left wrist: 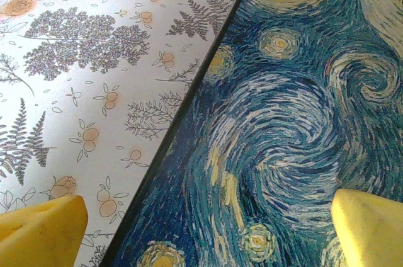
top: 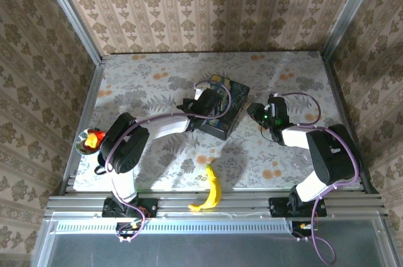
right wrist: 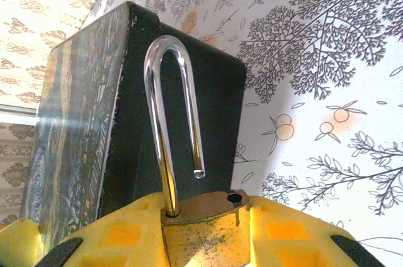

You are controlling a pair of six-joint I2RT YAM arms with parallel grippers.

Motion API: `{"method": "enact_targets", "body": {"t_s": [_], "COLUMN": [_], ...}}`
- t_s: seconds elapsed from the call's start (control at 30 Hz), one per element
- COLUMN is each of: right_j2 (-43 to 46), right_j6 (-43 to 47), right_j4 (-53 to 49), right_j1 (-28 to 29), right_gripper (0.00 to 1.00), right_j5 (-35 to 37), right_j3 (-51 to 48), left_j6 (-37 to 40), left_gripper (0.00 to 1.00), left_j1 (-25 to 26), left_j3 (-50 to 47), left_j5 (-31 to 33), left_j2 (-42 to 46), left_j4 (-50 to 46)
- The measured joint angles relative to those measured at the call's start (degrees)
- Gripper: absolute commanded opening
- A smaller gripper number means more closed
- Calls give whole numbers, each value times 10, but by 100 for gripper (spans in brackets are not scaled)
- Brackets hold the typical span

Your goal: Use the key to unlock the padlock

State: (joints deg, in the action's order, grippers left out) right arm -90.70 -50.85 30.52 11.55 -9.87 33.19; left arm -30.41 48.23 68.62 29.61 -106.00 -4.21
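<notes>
My right gripper (right wrist: 201, 224) is shut on the brass padlock (right wrist: 203, 242), its yellow fingers (right wrist: 110, 232) pressing the body from both sides. The silver shackle (right wrist: 165, 90) stands raised, and its free end hangs above the empty hole in the padlock's top. The padlock sits just in front of a dark side of the painted box (right wrist: 82, 122). My left gripper (left wrist: 206, 229) is open and hovers close over the box's swirling blue-and-yellow lid (left wrist: 296, 122), near the lid's left edge. The key is out of view. From above, the left gripper (top: 203, 104) is over the box (top: 232, 104) and the right gripper (top: 257, 113) is just right of it.
A banana (top: 211, 189) lies at the table's near edge between the arm bases. A shiny bowl with something orange-red in it (top: 89, 141) sits at the left edge. Floral tablecloth (top: 151, 75) lies bare at the back left. Wallpapered walls enclose three sides.
</notes>
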Motion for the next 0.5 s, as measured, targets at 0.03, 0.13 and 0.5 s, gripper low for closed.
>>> {"method": "enact_targets", "body": {"t_s": [0.03, 0.13, 0.5], "right_j2": [1, 17, 70], "right_j6": [2, 15, 136], "right_j4": [-11, -56, -344], "right_j1": [-1, -3, -3], "right_gripper": [0, 0, 2], "right_j5": [0, 4, 31], "right_j3": [3, 9, 92], "left_j6": [0, 0, 48], "left_gripper": [100, 97, 98], "left_j1": [-1, -7, -101], "left_j3": [-1, -8, -35], "left_j5": [-2, -13, -123], "left_j2": [0, 4, 35], "left_j4": [1, 10, 35]}}
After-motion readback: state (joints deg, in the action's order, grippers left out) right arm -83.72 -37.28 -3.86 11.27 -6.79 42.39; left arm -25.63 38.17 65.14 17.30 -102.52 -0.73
